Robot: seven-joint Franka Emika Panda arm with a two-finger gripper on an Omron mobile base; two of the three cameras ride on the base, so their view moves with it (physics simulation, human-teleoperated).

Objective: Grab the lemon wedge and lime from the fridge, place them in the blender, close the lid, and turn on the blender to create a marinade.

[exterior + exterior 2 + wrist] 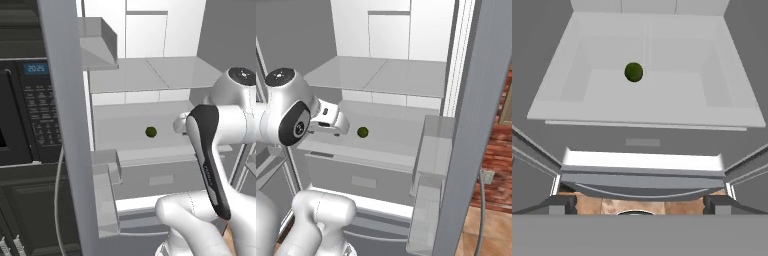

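Observation:
The fridge (pixel 125 82) stands open in front of me, with its pale glass shelves bare apart from one fruit. The lime (pixel 151 132) (pixel 362 132) (pixel 633 72), a small dark green ball, rests alone on the lower shelf (pixel 662 107) above the drawer. My gripper (pixel 641 204) hangs open outside the fridge, in front of the shelf's edge and apart from the lime. Its two dark fingertips (pixel 562 202) are spread wide with nothing between them. The hand (pixel 331 121) sits just left of the lime in the right base view. The lemon wedge, blender and lid are out of view.
The open fridge doors, one (pixel 65 125) on the left and one (pixel 476 125) on the right, flank the opening with clear bins (pixel 431 150). A black microwave (pixel 30 100) sits left of the fridge. The drawer front (pixel 642 142) lies below the lime's shelf.

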